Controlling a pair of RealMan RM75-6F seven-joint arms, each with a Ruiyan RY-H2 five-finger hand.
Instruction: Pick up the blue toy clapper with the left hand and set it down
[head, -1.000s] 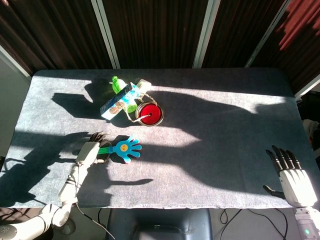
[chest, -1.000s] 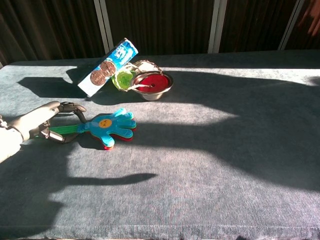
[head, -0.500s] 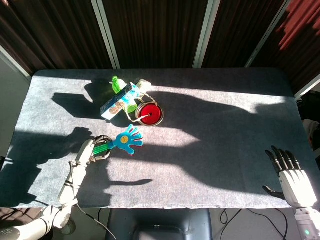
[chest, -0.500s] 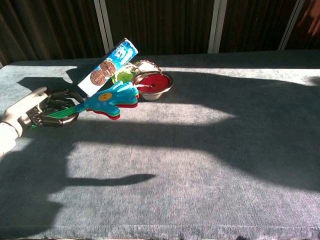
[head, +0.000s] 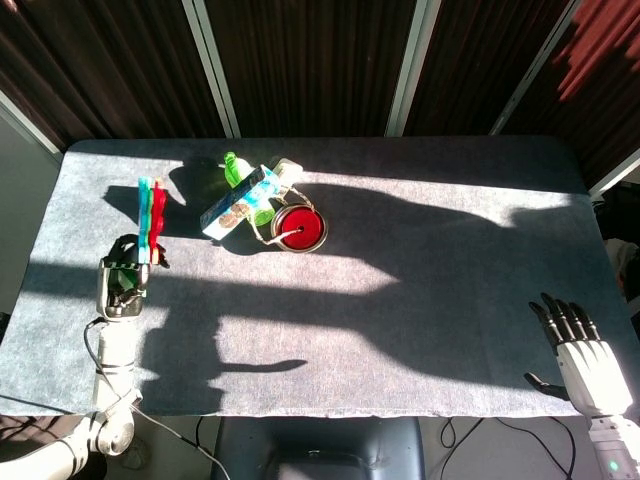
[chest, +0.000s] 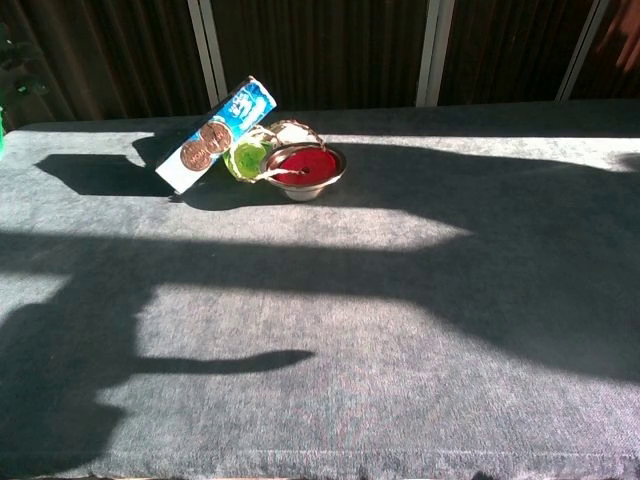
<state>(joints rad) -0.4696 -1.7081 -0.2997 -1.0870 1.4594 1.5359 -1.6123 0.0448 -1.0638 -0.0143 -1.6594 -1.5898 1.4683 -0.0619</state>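
Note:
The blue toy clapper (head: 150, 214) is off the table and seen edge-on, its blue, green and red layers standing upright. My left hand (head: 122, 283) grips its green handle from below, over the table's left side. In the chest view neither this hand nor the clapper shows clearly. My right hand (head: 581, 351) hovers at the table's near right corner with its fingers spread and nothing in it.
A blue cookie package (head: 238, 203) (chest: 215, 135) leans at the back left against a green bottle (head: 235, 168). Beside them stands a metal bowl with red inside (head: 298, 228) (chest: 305, 168). The grey cloth-covered table (head: 420, 300) lies partly in hard shadow.
My left hand has lifted the clapper off the table and carried it up and to the left, turning it upright; both have left the chest view. The right hand stayed still.

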